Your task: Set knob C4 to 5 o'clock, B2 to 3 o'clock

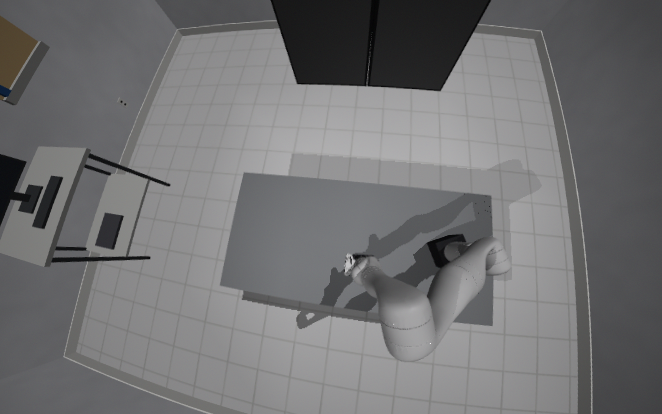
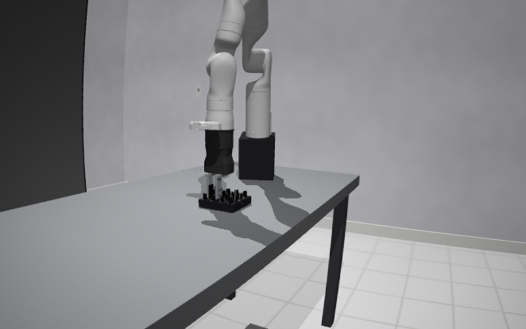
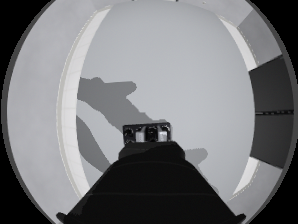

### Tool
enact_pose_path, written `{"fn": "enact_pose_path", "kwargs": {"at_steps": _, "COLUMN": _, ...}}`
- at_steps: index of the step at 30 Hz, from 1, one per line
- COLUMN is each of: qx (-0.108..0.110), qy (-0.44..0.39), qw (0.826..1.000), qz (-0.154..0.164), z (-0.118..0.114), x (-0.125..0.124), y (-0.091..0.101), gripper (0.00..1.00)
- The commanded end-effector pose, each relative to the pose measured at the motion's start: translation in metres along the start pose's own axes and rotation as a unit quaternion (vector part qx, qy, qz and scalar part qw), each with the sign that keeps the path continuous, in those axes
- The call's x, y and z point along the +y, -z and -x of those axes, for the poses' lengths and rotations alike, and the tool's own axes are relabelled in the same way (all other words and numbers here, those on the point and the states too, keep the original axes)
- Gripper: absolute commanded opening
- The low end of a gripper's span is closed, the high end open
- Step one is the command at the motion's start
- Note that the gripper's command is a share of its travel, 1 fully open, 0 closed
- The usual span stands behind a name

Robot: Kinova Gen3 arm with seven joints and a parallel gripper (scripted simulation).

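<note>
The black knob box (image 2: 216, 206) (image 3: 146, 124) stands on the table (image 2: 119, 246) (image 1: 300, 220) under the arm, with several upright black knobs on top. In the wrist view only a strip of it shows beyond the gripper body. My gripper (image 2: 214, 195) (image 3: 151, 131) points straight down at the box, its two pale fingers low among the knobs. The fingers stand part open, one on each side of a dark knob (image 3: 151, 132). Which knob it is, the white lines, the marks and the printed names cannot be read. In the top view the box and the fingers are hidden.
Neighbouring knobs (image 2: 237, 194) stand close beside the fingers. The arm's black pedestal (image 1: 436, 254) (image 2: 256, 159) stands on the same table behind the box. The table's long edge (image 2: 254, 250) runs past the box. A dark cabinet (image 1: 330, 45) (image 2: 40, 99) stands beyond the table.
</note>
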State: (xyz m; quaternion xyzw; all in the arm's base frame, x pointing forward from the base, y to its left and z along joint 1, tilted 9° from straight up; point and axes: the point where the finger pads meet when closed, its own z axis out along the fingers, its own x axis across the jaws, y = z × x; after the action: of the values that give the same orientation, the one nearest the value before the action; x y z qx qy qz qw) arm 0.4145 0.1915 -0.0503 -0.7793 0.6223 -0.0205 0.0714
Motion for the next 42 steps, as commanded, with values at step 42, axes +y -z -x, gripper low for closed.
{"fn": "enact_pose_path", "kwargs": {"at_steps": 42, "qx": 0.000, "qy": 0.001, "qw": 1.000, "qz": -0.001, "z": 0.000, "x": -0.001, "y": 0.039, "gripper": 0.46}}
